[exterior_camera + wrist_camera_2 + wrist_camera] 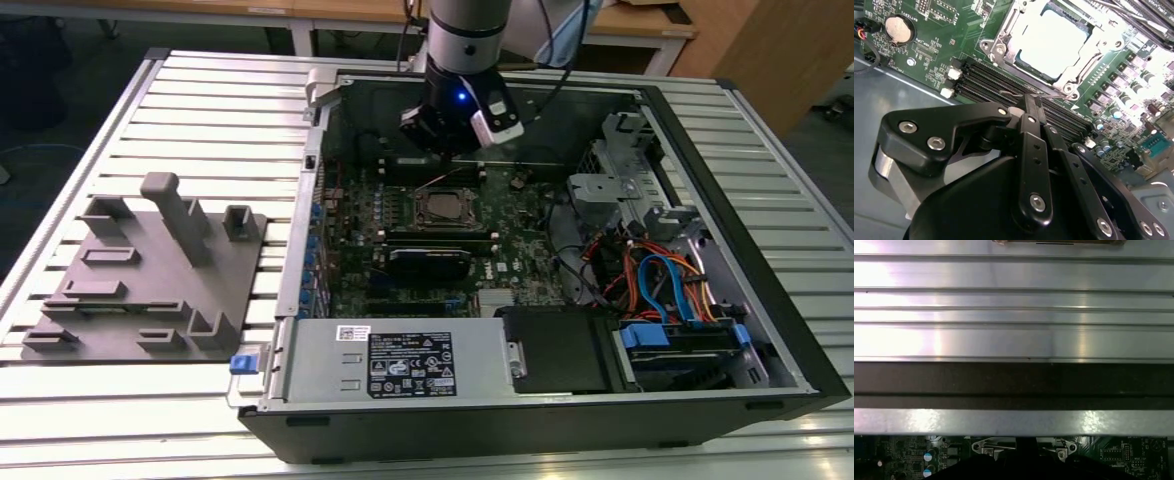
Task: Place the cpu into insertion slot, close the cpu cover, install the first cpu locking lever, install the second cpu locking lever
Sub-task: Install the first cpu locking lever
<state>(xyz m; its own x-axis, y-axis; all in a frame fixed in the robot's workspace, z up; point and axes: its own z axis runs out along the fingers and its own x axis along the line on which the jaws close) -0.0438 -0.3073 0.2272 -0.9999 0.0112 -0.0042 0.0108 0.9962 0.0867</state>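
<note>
The cpu (1054,42), a silvery square, lies in the insertion slot (445,207) on the green motherboard. The cpu cover (1005,30) lies flat around it, its window showing the chip's top. A thin metal lever rod (1009,92) slants up from the socket's corner over the memory slots. My gripper (1029,102) is shut, and its black fingertips meet right at the raised rod. Whether they pinch the rod I cannot tell. In the exterior view my gripper (451,150) hangs inside the open case, just behind the socket.
Black memory slots (989,80) and a coin battery (898,28) flank the socket. A power supply (400,360), a drive bay and coloured cables (654,280) fill the case's near and right sides. A grey fixture (147,270) sits on the slatted table at the exterior view's left.
</note>
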